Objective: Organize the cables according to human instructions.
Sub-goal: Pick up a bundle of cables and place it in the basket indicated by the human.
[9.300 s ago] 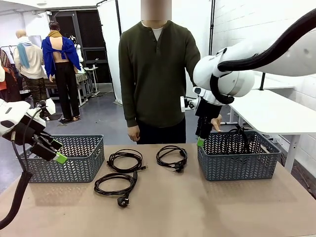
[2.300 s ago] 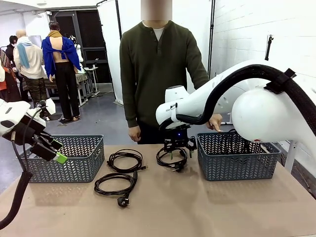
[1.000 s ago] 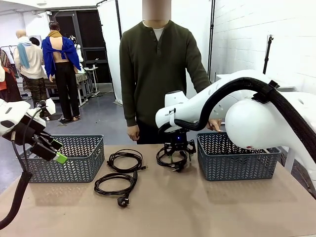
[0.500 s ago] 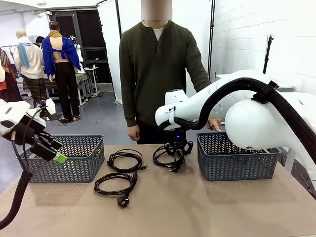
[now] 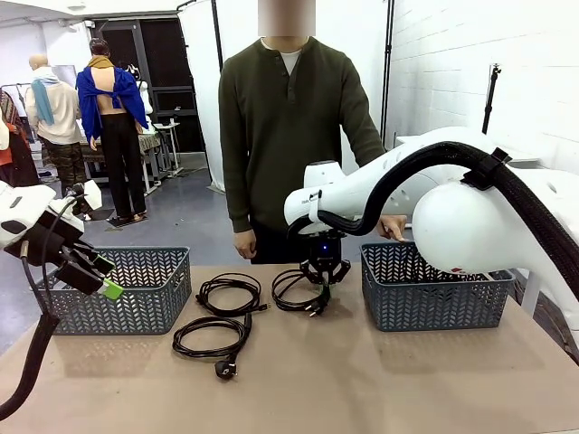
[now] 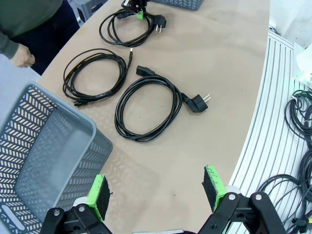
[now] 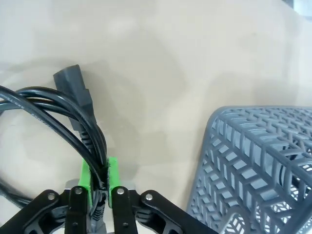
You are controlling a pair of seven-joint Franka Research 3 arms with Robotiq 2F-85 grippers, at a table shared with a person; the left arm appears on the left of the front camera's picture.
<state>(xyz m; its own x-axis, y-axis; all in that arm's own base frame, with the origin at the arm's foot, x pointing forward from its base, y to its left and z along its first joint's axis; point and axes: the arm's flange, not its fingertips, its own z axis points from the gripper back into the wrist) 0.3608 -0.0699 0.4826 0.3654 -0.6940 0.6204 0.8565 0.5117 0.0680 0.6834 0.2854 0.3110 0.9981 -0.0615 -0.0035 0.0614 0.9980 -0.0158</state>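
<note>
One cable (image 7: 48, 105) is pinched in the right tool (image 7: 100, 171) beside a basket (image 7: 253, 156); the left tool (image 6: 157, 191) hangs spread

Pretty clearly a robotics lab, not anybody's home. There's a big white robot arm (image 5: 470, 217) with a fat black cable hose (image 5: 425, 163) reaching over a plain brown table (image 5: 362, 389), a white-painted brick wall (image 5: 479, 54), bare grey floor (image 5: 181, 212) and a white partition panel (image 5: 201, 90). The table edge is ribbed metal profile (image 6: 263, 141), with spare cords (image 6: 302, 141) lying past it.
</note>
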